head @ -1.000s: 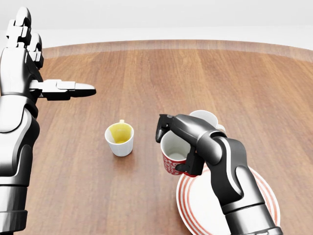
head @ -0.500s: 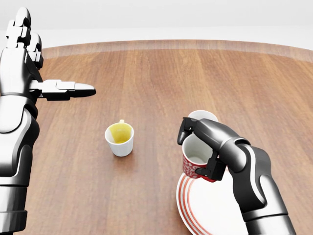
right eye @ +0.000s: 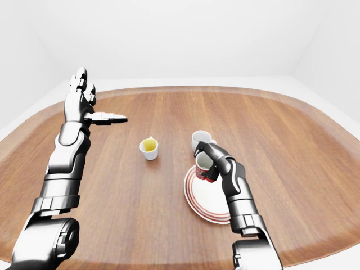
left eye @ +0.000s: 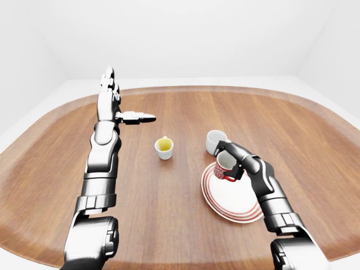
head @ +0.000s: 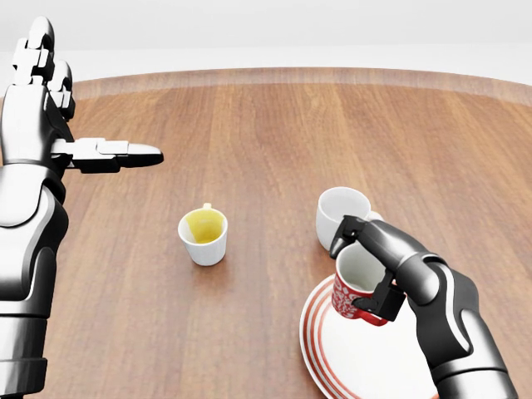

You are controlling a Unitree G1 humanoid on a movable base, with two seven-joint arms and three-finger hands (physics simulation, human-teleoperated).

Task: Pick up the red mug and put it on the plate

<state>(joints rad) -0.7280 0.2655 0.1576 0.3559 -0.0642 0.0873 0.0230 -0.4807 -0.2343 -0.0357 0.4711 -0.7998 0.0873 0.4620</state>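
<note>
The red mug (head: 351, 289) has a white inside and is held in my right hand (head: 366, 270), whose fingers close round its rim and side. It hangs over the upper-left part of the red-striped white plate (head: 332, 366) at the lower right of the head view; I cannot tell whether it touches the plate. The mug also shows in the left-eye view (left eye: 223, 166). My left hand (head: 100, 152) is open and raised high at the left, fingers spread, holding nothing.
A white cup with a yellow inside (head: 204, 235) stands left of the plate. A plain white cup (head: 341, 214) stands just above the red mug, close to my right hand. The round wooden table (head: 274, 133) spreads all around.
My right hand has carried the red mug to the right and down, from the table beside the plate's left rim to over the plate. The left arm has not moved.
</note>
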